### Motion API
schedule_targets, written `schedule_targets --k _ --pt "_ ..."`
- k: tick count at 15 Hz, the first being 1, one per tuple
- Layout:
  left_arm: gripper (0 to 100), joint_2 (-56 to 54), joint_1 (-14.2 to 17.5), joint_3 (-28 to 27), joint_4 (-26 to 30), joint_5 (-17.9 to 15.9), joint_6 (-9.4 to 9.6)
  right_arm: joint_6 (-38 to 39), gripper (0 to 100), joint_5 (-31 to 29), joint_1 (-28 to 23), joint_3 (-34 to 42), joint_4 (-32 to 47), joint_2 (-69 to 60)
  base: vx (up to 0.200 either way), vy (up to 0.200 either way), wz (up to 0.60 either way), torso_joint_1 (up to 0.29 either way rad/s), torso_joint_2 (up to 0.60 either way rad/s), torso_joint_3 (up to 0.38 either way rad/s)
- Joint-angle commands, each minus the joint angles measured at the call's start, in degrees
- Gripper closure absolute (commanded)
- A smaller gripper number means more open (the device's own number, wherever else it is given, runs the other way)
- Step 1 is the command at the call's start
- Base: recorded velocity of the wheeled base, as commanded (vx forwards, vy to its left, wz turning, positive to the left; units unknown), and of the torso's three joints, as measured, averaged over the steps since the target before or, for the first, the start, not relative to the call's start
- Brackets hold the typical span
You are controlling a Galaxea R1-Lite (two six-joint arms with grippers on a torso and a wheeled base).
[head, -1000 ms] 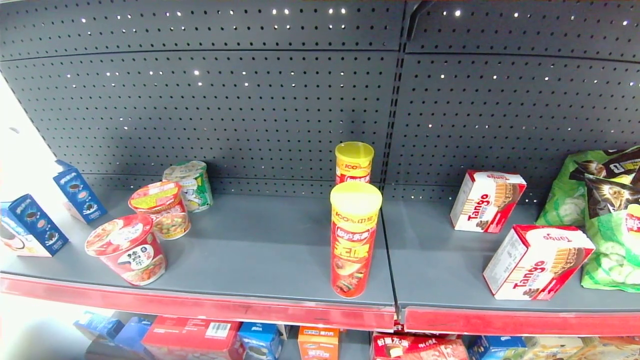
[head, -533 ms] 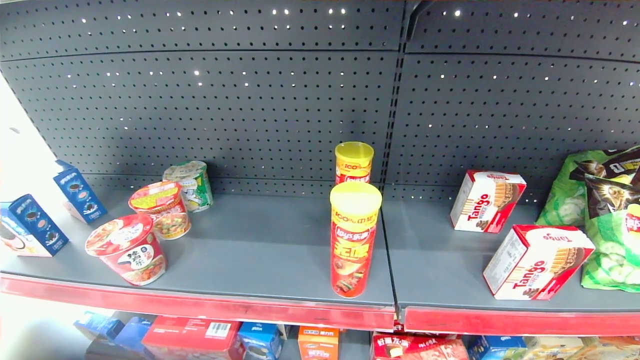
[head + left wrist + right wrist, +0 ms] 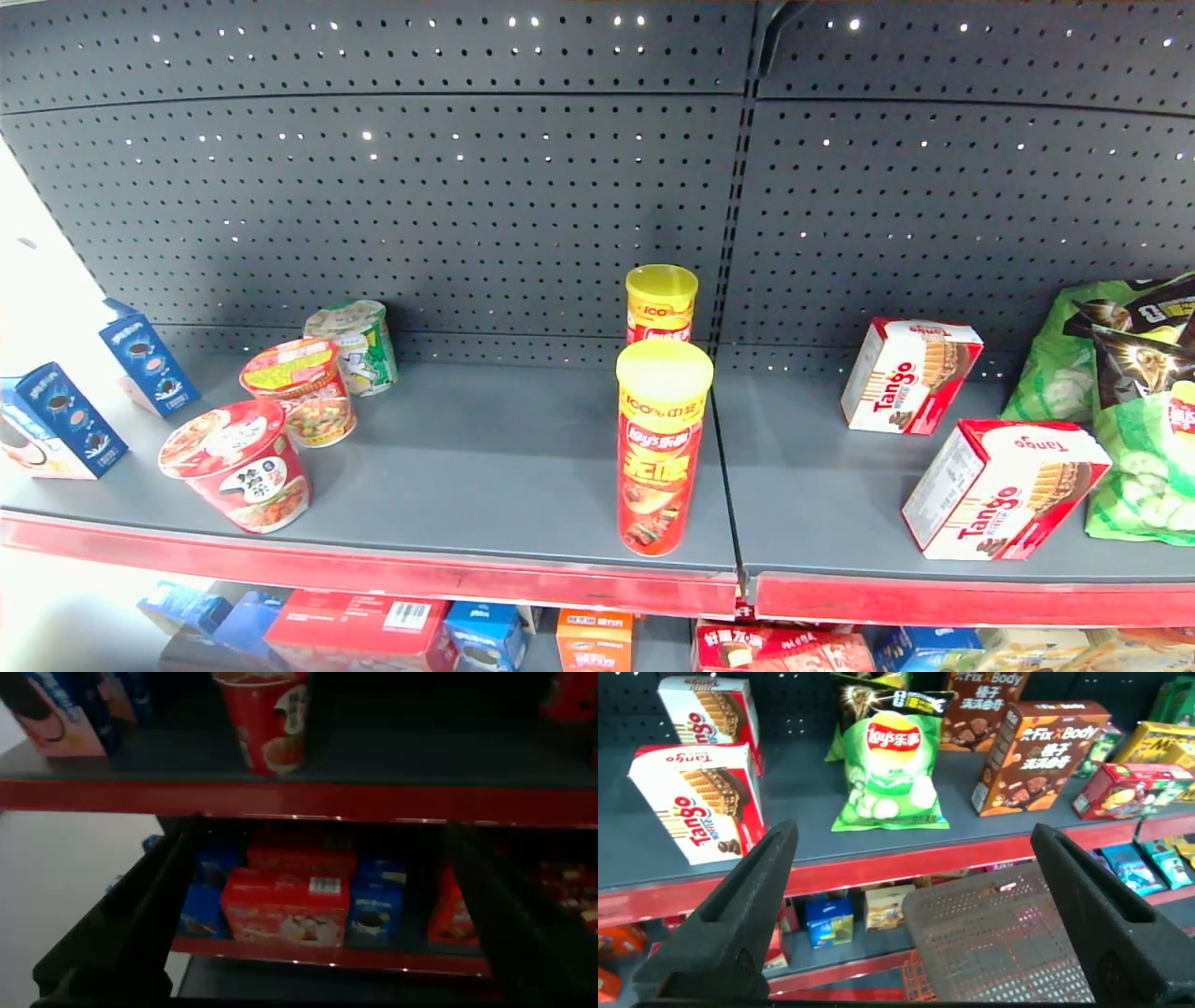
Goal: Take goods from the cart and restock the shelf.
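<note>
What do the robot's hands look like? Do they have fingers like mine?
Not like yours. Each one has just two fingers. The right gripper has chunky black fingers shaped like wedges, wide at the base and narrower toward the tip, with a rough, matte surface. The left gripper has the same kind of dark, wedge-shaped fingers.

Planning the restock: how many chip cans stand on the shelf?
2. One chip can stands at the shelf's front edge; the other, partly hidden, stands behind it by the back panel.
</note>
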Motion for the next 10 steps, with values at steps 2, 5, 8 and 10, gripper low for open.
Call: schedule_targets --k 2,5,8,10 --pt "0 0.1 -0.1 0.2 0.1 -0.1 -0.32 -0.1 0 -0.1 -0.6 0.5 -0.1 -0.7 0.000 0.000 0.00 0.000 0.00 0.000" --pt "0 0.1 0.0 0.2 0.0 5.0 -2.25 -0.2 0 0.0 -1.6 0.4 -0.1 -2.0 0.000 0.000 0.00 0.000 0.00 0.000" --pt "0 0.1 0.0 0.2 0.0 5.1 -3.57 -0.4 0 -0.1 -1.6 0.1 0.0 -2.7 0.000 0.000 0.00 0.000 0.00 0.000" --pt "0 0.1 0.0 0.3 -0.5 5.1 -3.57 -0.4 0 -0.1 -1.5 0.2 0.0 -2.6 0.000 0.000 0.00 0.000 0.00 0.000"
